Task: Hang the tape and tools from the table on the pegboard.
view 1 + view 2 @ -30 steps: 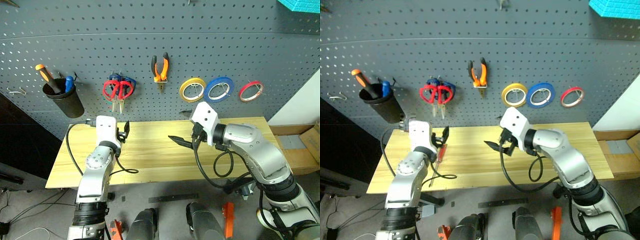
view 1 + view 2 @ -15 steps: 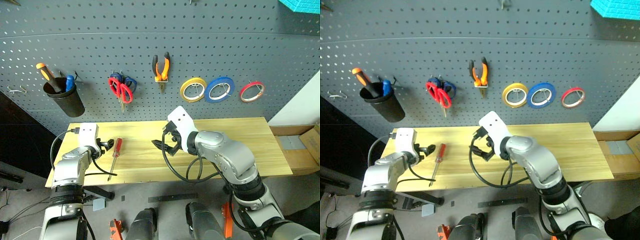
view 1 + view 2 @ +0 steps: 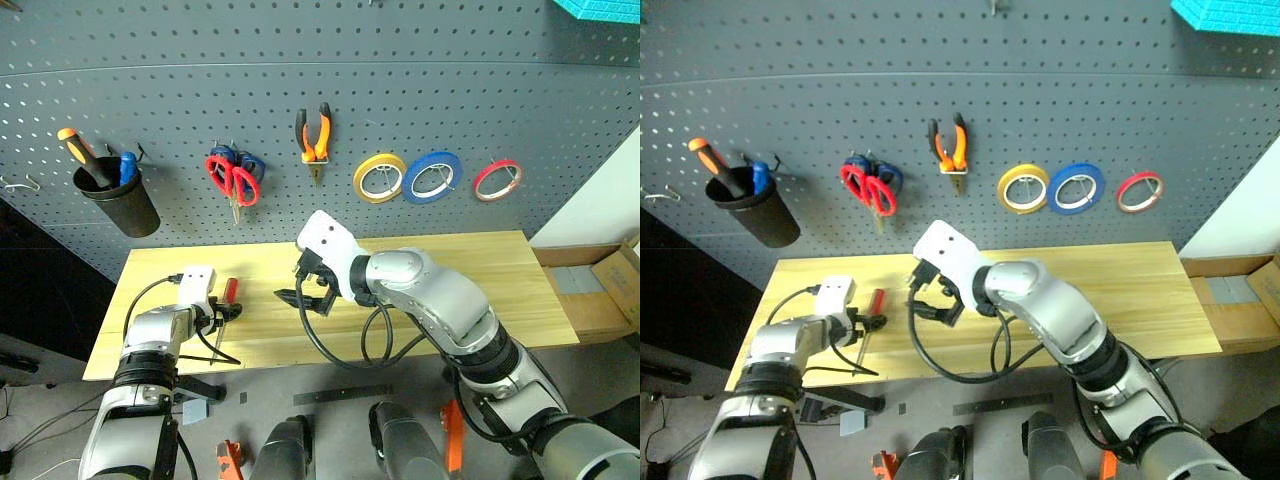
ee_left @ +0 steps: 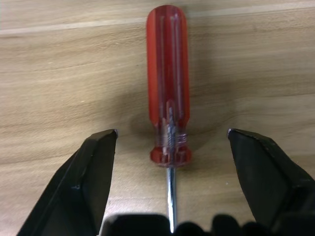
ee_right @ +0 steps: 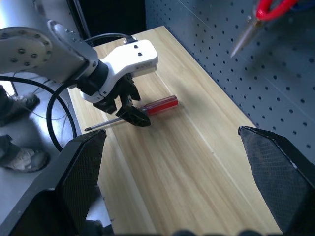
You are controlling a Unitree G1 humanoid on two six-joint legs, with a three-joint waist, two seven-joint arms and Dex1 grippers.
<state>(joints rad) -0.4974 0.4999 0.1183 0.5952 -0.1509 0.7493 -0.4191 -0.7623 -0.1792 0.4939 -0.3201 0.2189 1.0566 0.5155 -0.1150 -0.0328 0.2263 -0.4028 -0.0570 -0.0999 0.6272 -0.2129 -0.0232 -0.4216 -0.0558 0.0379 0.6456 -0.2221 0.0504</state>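
Left gripper [image 4: 170, 135] lining up on the red screwdriver [image 4: 168, 78] — the last tool on the desk [image 3: 450, 270].
Jaws spread either side of the handle's collar, not touching; best to settle lower, then pinch squarely — right gripper [image 5: 184, 142] spread wide.

Three tape rolls: yellow [image 3: 380, 177], blue [image 3: 431, 175], red [image 3: 497, 179]. Two scissors (red [image 3: 228, 180], blue [image 3: 246, 163]). One pliers [image 3: 315, 132]. One cup [image 3: 115, 200]. One red screwdriver [image 3: 226, 298] on the table [image 3: 440, 265].
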